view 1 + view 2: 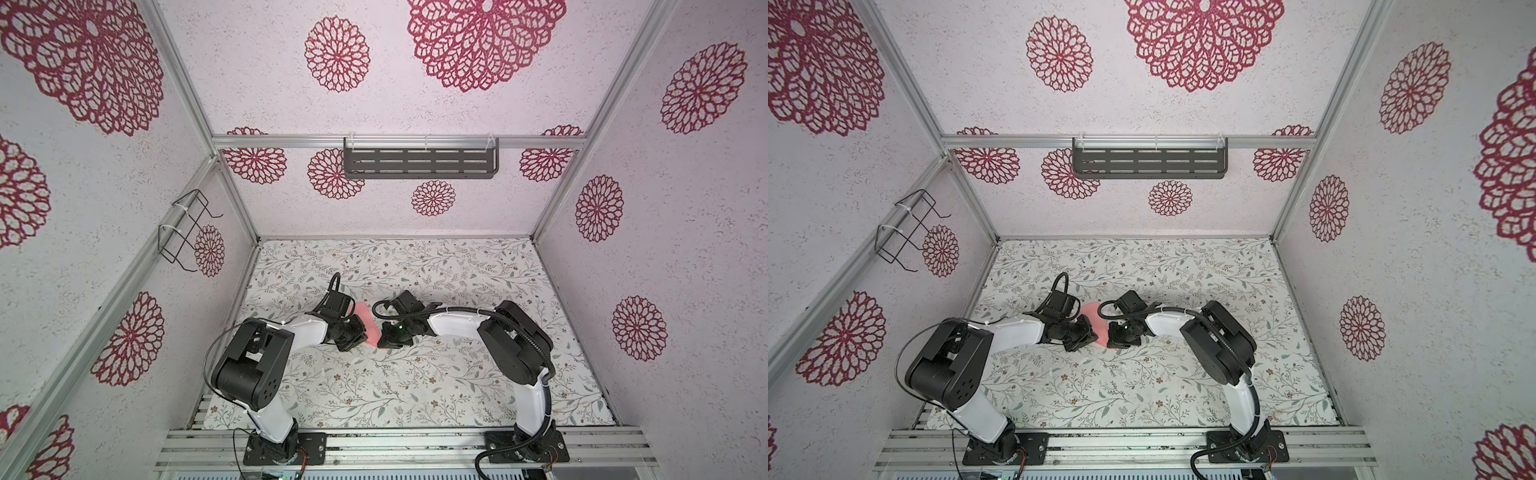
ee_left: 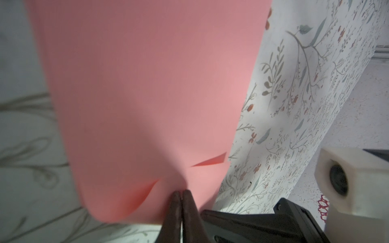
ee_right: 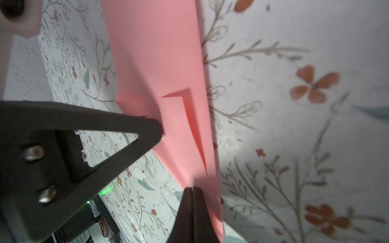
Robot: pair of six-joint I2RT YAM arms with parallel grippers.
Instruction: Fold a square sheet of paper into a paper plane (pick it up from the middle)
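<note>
Between our arms, left gripper (image 2: 181, 192) and right gripper (image 3: 192, 188) press down on our salmon-pink, flap-creased square sheet of paper (image 2: 147, 94)

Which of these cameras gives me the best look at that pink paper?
The left wrist view: the pink paper fills most of it, small folded flaps showing near the left pincer. The right wrist view shows a narrower strip with one fold. Both top views show only a small sliver.

Bright, edge-bowed top views; wrist views blurred, pink paper (image 2: 147, 94) partly shadowed.
</note>
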